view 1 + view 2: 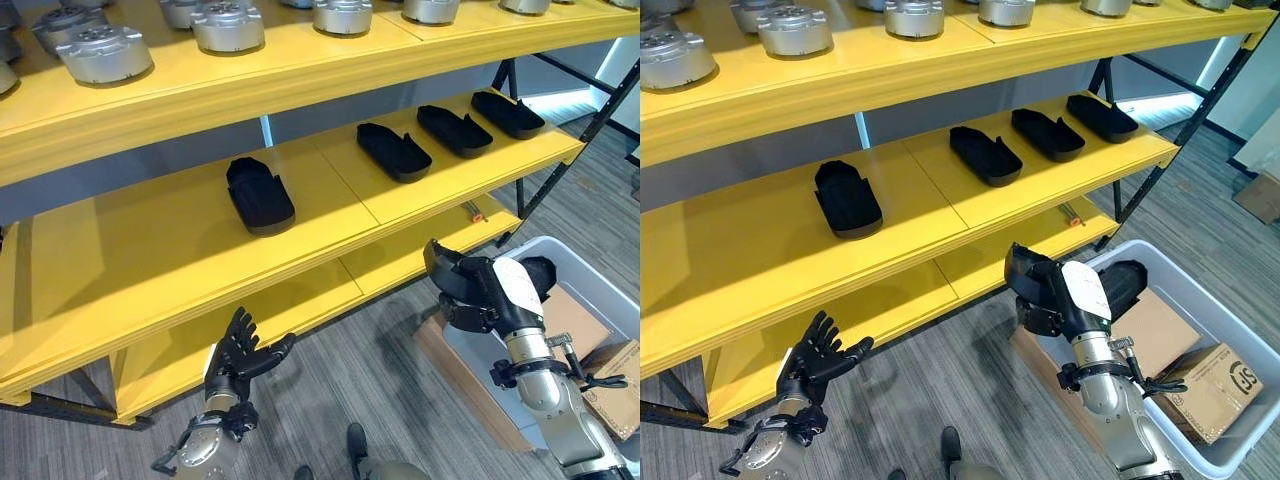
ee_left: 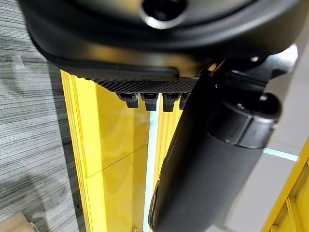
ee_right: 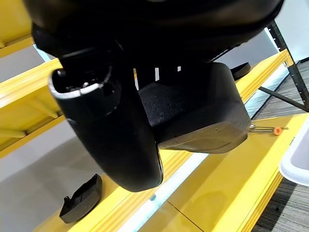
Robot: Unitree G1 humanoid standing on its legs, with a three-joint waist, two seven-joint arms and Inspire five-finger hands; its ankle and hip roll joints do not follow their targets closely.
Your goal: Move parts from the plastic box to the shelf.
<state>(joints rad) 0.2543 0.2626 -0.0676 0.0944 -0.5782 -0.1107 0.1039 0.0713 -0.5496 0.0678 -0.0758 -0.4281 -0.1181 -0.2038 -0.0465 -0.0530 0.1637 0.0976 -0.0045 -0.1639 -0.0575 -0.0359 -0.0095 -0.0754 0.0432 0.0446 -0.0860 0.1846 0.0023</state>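
My right hand (image 1: 492, 292) is shut on a black foam-like part (image 3: 193, 116) and holds it up just left of the white plastic box (image 1: 1200, 292), in front of the yellow shelf's (image 1: 180, 260) lower right end. Several matching black parts lie in a row on the middle shelf board, the nearest (image 1: 260, 195) at the left and others (image 1: 393, 151) further right. My left hand (image 1: 240, 355) is open with fingers spread, low down in front of the bottom shelf board (image 2: 111, 145), holding nothing.
Cardboard boxes (image 1: 1210, 382) sit inside the plastic box. Silver round metal parts (image 1: 105, 52) line the top shelf board. A small orange-tipped tool (image 1: 472, 211) lies on the bottom board. The shelf's black leg (image 1: 560, 160) stands at the right.
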